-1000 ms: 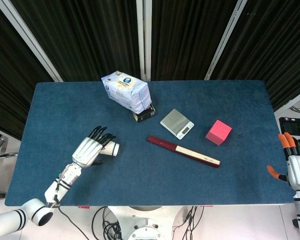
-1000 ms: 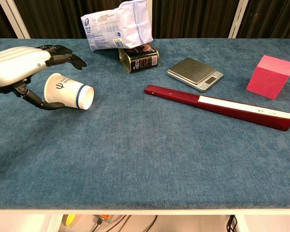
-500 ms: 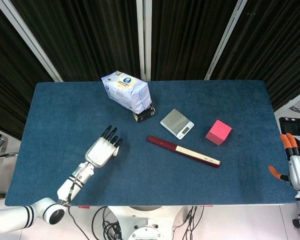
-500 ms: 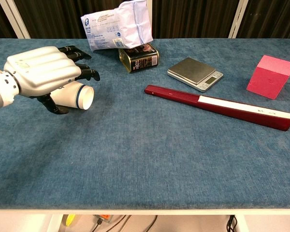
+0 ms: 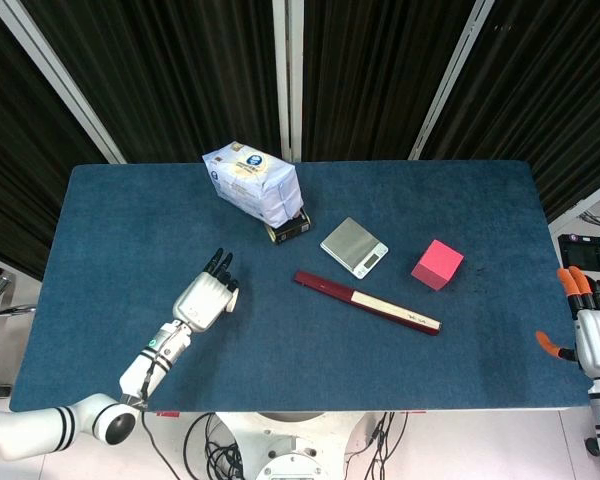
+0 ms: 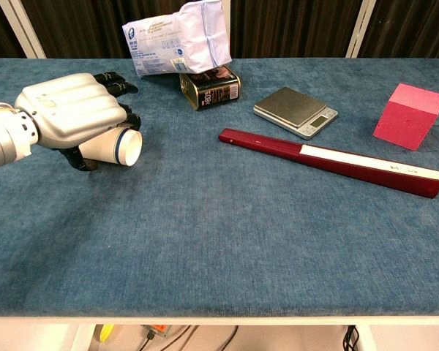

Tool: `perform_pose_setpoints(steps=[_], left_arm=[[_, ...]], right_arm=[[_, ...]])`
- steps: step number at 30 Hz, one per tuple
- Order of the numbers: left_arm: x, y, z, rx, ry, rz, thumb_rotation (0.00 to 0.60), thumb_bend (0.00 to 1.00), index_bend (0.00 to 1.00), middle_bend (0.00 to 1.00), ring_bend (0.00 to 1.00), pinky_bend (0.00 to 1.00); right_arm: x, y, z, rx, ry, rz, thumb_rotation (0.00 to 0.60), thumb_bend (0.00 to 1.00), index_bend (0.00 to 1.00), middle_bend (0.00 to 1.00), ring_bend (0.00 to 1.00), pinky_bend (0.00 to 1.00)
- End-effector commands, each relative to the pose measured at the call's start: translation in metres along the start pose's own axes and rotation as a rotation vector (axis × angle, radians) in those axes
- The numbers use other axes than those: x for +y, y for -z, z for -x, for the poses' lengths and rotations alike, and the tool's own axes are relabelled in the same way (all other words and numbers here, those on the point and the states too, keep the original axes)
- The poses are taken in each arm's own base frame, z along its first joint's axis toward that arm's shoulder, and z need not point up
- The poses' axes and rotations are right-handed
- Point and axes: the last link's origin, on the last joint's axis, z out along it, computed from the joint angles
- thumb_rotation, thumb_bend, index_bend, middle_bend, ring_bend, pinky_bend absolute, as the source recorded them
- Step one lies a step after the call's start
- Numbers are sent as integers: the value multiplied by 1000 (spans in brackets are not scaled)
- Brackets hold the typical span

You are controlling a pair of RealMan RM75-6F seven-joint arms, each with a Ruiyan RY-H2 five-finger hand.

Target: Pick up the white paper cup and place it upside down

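A: Where is the white paper cup [image 6: 117, 145]?

B: On its side on the blue bench [image 5: 130, 210], toward eight o'clock from the bench's middle in the head view. In the chest view its closed base points to three o'clock, and a blue band rings that end.

A: And the left hand [image 6: 72, 112]?

B: It lies over the cup, palm down, covering most of it. The dark fingers [image 6: 115, 82] reach past the far side of the cup and the thumb sits low on the near side. I cannot tell whether they are clamped on the cup or only draped around it. The cup is on the bench, not lifted.

A: From above?

B: The left hand [image 5: 206, 298] hides the cup almost entirely in the head view.

A: The right hand?

B: The right hand [image 5: 592, 335] is off the bench edge at about four o'clock, fingers spread with orange tips, holding nothing.

A: What else is there?

B: A white bag [image 5: 252, 182] at twelve o'clock rests on a dark tin [image 6: 210, 85]. A silver scale [image 5: 354, 247] sits just right of the tin, a pink cube [image 5: 437, 264] toward two o'clock, and a dark red closed fan [image 5: 366, 302] lies slantwise near the middle, apart from the rest.
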Motion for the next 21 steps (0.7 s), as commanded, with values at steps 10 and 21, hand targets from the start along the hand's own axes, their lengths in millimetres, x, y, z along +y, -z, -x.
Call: perform_pose_setpoints(steps=[10,21], left_arm=[[1,1,-22,127,209,7,600,175,394,414,43,16],[-31,17,3,330,903,-75,600,176,403,423,74,62]], right_arm=[[2,-1,1,-6,-3,11,600,145,0,0,0,0],[3,-2,3,-24,-2,-1,600,142,0,0,0,0]])
